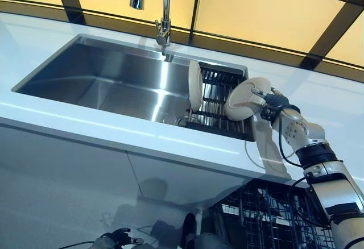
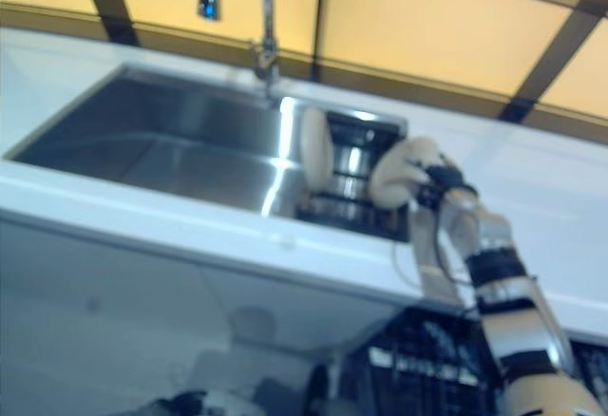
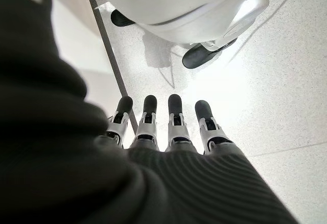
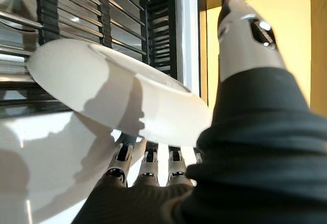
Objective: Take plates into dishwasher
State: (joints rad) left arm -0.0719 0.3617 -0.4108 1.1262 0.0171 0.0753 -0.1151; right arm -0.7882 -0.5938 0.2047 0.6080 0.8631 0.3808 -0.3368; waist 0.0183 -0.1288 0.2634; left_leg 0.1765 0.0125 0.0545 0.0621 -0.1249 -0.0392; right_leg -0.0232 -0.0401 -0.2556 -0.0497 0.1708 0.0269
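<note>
Our right hand (image 1: 272, 102) is open at a cream plate's rim, fingers beneath and thumb above, over the right end of the steel sink (image 1: 102, 81). Another plate (image 1: 195, 85) stands upright in the black dish rack (image 1: 219, 98). Our left hand (image 3: 163, 132) hangs over the floor (image 3: 286, 81), fingers straight.
</note>
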